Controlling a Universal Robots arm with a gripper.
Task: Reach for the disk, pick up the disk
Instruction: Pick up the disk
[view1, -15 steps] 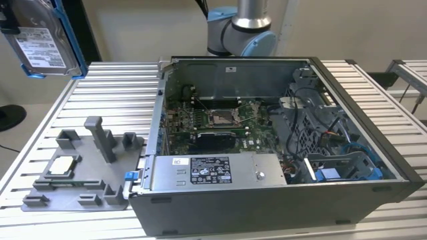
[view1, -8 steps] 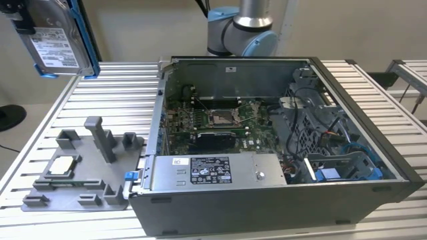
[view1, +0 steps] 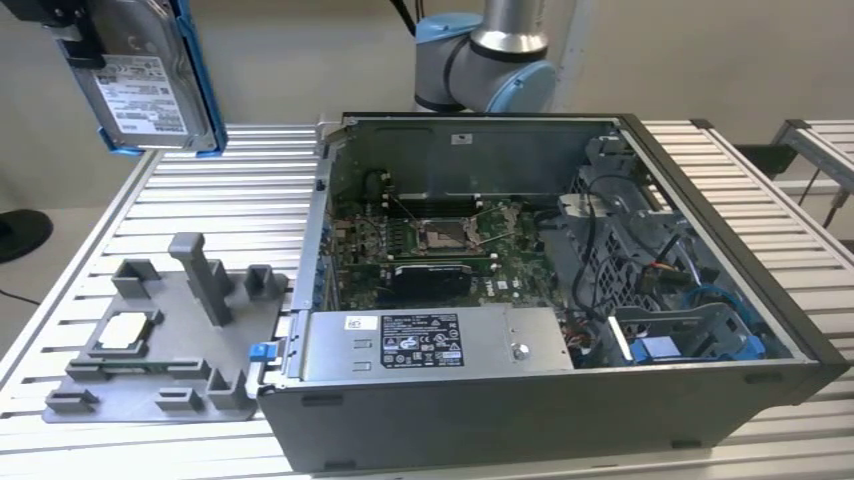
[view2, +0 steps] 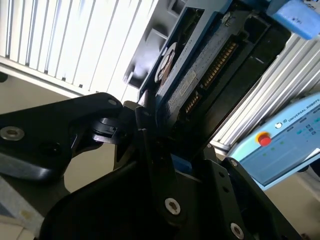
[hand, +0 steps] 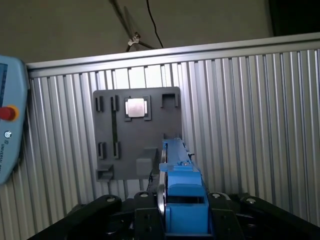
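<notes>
The disk (view1: 150, 82), a silver-grey drive with a white label in a bright blue carrier, hangs upright high above the slatted table at the exterior view's far left. My gripper (view1: 83, 40) is shut on its upper end. In the first wrist view the blue carrier edge of the disk (hand: 181, 186) stands between the black fingers of my gripper (hand: 182, 222), with the table far below. The second wrist view shows the disk (view2: 197, 75) edge-on, clamped at my gripper (view2: 146, 122).
A grey fixture plate (view1: 174, 385) with a small square silver chip (view1: 123, 328) lies under the disk. The open computer case (view1: 694, 400) fills the exterior view's right, with the arm's base (view1: 483, 55) behind it. A pendant (hand: 9, 125) lies at the table edge.
</notes>
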